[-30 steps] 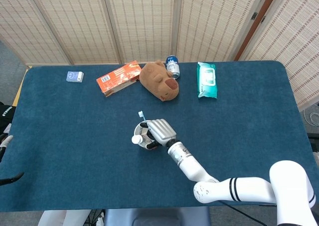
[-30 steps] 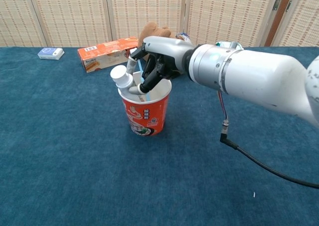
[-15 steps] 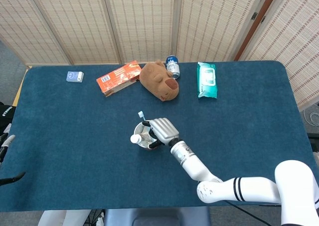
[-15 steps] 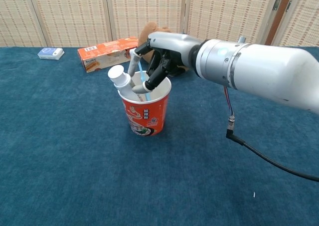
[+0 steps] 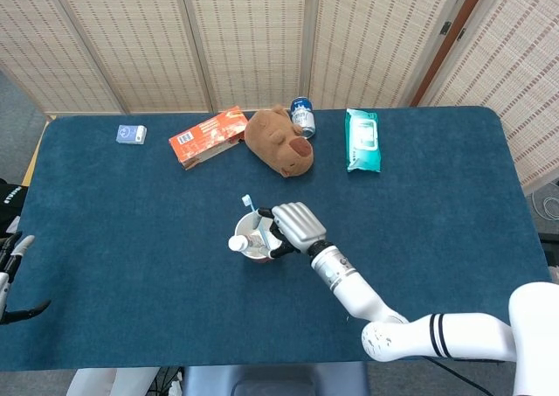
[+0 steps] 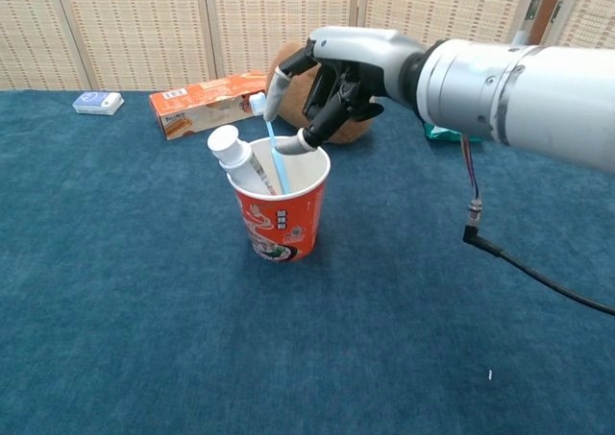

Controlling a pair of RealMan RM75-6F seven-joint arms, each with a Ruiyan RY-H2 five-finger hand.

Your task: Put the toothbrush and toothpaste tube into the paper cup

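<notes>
Blue table (image 5: 105, 239) before woven screens | paper cup (image 6: 282, 214) standing upright, toothbrush (image 6: 275, 152) and toothpaste tube (image 6: 236, 160) leaning inside | right hand (image 6: 332, 80) hovering over rim, fingers apart, grasping nothing | left hand (image 5: 10, 278) at edge, grip indiscernible.

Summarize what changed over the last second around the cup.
The right robot hand lifted up and back off the paper cup, opening its fingers and letting go of the toothpaste tube, which now leans in the cup beside the toothbrush. Cup, orange box, plush toy and wipes pack stayed put. The left robot hand barely shifted at the frame edge.
</notes>
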